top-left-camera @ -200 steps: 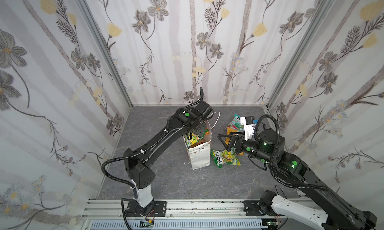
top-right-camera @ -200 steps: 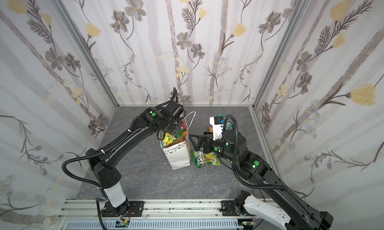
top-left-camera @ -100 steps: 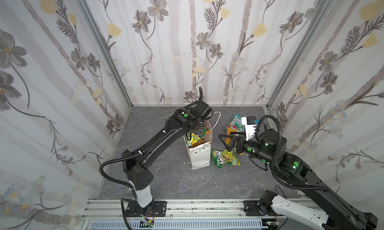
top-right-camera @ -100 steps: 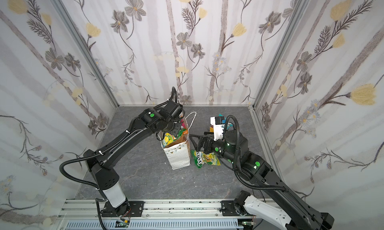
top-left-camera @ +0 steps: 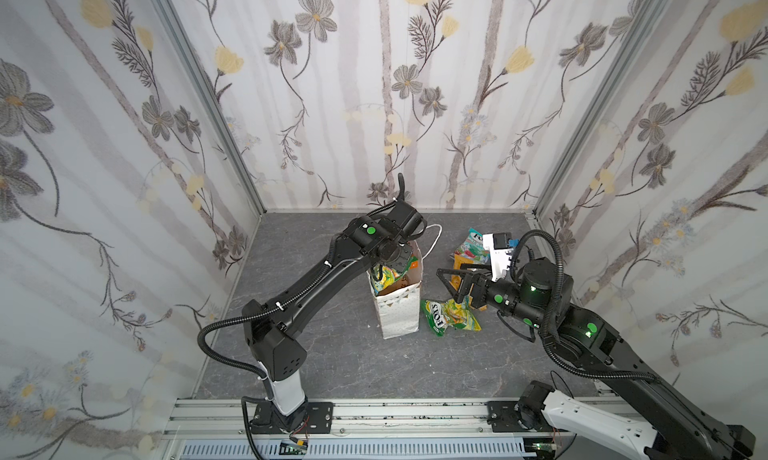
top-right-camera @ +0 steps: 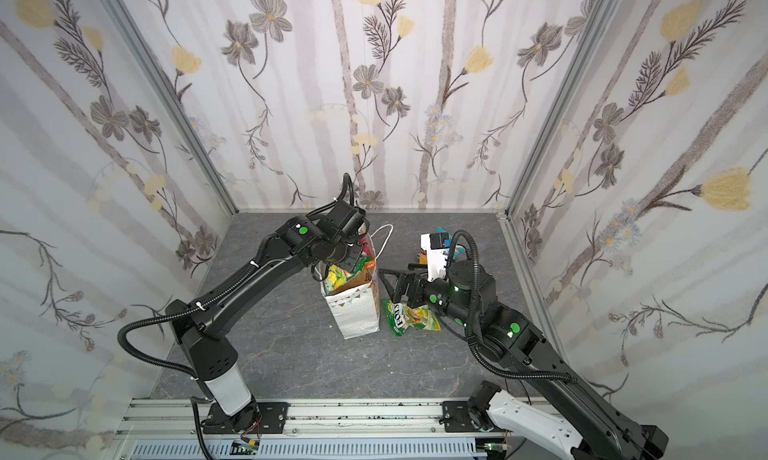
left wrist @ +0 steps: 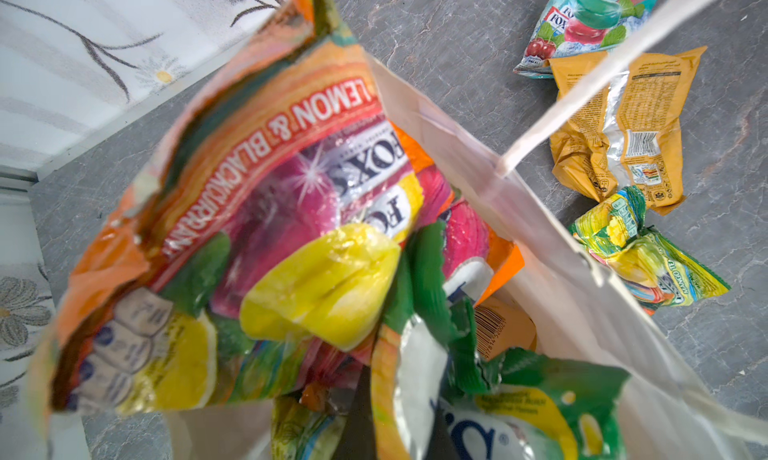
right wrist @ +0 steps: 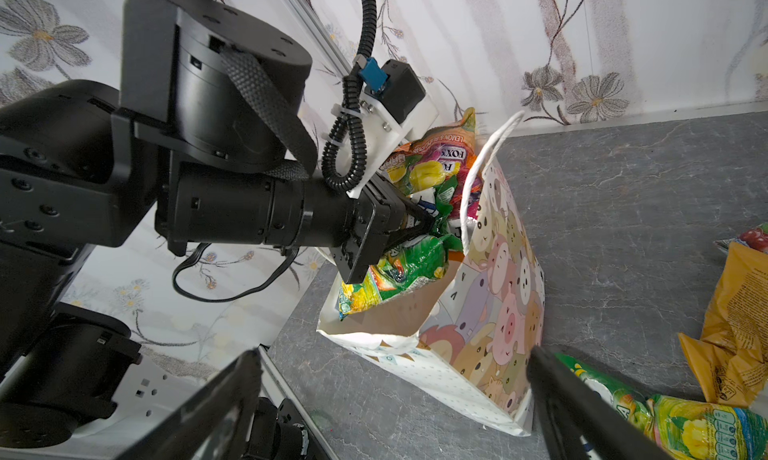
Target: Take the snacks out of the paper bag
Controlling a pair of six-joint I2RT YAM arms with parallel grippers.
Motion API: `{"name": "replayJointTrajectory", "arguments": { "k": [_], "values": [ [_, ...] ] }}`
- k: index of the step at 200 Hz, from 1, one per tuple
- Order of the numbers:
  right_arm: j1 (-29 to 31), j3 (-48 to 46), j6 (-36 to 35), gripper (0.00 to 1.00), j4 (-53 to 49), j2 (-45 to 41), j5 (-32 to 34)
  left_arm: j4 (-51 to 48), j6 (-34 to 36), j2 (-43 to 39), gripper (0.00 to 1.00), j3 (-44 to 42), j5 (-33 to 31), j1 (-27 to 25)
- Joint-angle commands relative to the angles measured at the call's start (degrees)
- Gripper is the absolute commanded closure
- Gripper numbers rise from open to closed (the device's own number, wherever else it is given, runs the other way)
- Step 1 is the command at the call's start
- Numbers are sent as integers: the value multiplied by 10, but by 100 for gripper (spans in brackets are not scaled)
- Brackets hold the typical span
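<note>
Bag (top-left-camera: 400,314): upright, middle of the worktop (top-left-camera: 332,354), long axis vertical, mouth up; white, dotted, cartoon-animal side facing the right edge.
Snacks (top-left-camera: 385,277): crumpled packets crowding the mouth.
Left fingers (right wrist: 428,225): closed among them.
Right fingers (top-left-camera: 455,272): wide, beside it.

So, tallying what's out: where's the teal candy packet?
In a top view, the teal candy packet lies right of the paper bag, nearer the back wall, against the orange chip bag.
</note>
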Motion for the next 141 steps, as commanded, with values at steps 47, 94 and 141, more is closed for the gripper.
{"name": "replayJointTrajectory", "arguments": {
  "k": [47,94,141],
  "values": [
    [0,1,3,1,16,1,6,25,-7,-14,76,2,0,1],
    [0,1,3,1,14,-1,8,22,-7,-11,100,1,6,1],
    [0,-1,4,1,15,-2,9,28,-31,3,66,-12,45,2]
  ]
}}
